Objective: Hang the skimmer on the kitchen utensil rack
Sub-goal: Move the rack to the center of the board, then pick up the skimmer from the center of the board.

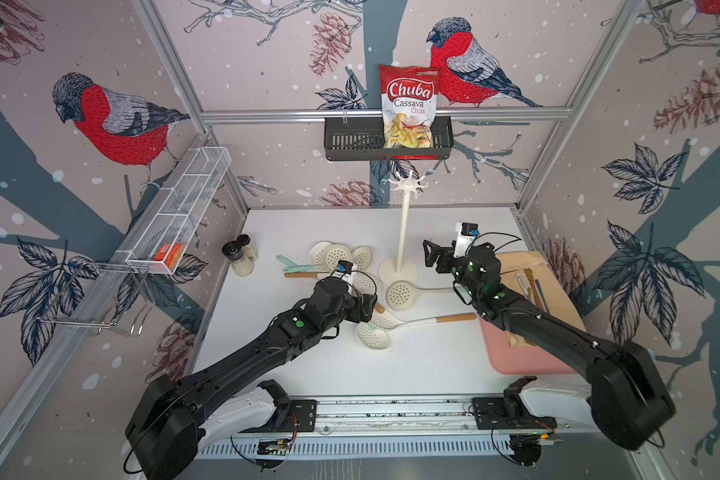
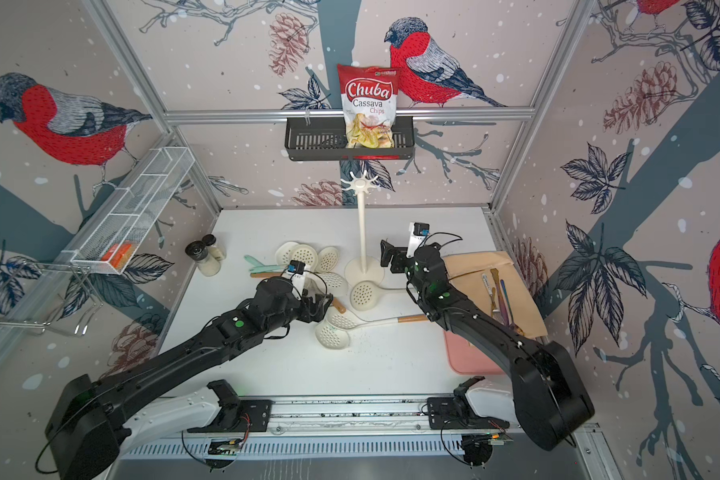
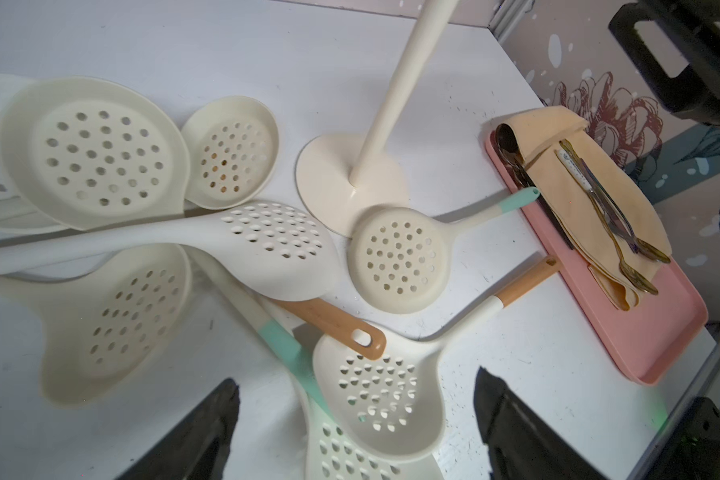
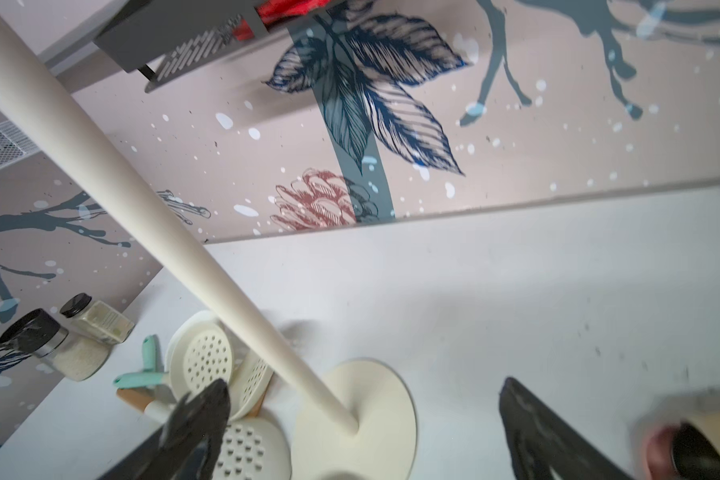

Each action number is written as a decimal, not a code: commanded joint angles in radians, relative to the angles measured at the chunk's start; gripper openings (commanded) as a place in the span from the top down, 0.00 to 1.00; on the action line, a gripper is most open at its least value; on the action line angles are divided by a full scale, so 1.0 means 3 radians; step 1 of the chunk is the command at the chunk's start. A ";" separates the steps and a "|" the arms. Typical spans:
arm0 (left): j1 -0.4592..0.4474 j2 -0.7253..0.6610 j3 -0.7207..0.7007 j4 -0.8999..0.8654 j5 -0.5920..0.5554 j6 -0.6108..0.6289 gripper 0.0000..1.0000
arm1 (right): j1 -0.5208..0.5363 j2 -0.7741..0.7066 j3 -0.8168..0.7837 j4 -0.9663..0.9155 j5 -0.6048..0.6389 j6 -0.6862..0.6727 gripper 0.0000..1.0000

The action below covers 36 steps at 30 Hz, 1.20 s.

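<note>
Hovering low over the utensils, L hand (image 3: 356, 380) has its fingers spread wide, gripping nothing. Right under it lies a slotted skimmer w/ wood-tipped handle (image 3: 377, 395), flat on the white surface (image 3: 537, 332). R hand (image 4: 364, 384) is likewise wide apart & empty, beside the pole of the kitchen utensil rack (image 1: 404, 232), which stands upright mid-surface. Round skimmer w/ mint-tipped handle (image 3: 398, 257) lies at the rack's base, its head seemingly overlapping the rim. More skimmers (image 1: 337, 257) are heaped to the rack's left, near two spice jars (image 1: 242, 266). Pink tray (image 3: 661, 332) w/ cutlery sits under R arm.
</note>
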<state>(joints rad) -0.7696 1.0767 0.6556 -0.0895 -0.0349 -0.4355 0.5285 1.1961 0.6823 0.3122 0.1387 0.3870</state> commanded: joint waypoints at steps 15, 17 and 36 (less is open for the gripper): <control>-0.0718 0.2307 0.2184 -0.0899 -0.0124 0.1444 0.24 | -0.2002 -0.1417 -0.0497 -0.2521 -0.1636 0.0702 0.02; -0.0736 0.2564 0.2449 -0.1057 -0.0167 0.1565 0.25 | -0.2172 -0.1388 -0.0443 -0.2618 -0.1798 0.0617 0.03; -0.0568 0.4180 0.4429 -0.2161 -0.0222 0.2074 0.25 | -0.2411 -0.1536 -0.0396 -0.2733 -0.2054 0.0562 0.08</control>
<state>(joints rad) -0.9516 2.3104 1.9465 -0.6773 -0.1116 0.1646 -0.1947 0.7380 0.5648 -0.5068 -0.4511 0.5552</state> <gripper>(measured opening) 0.752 0.920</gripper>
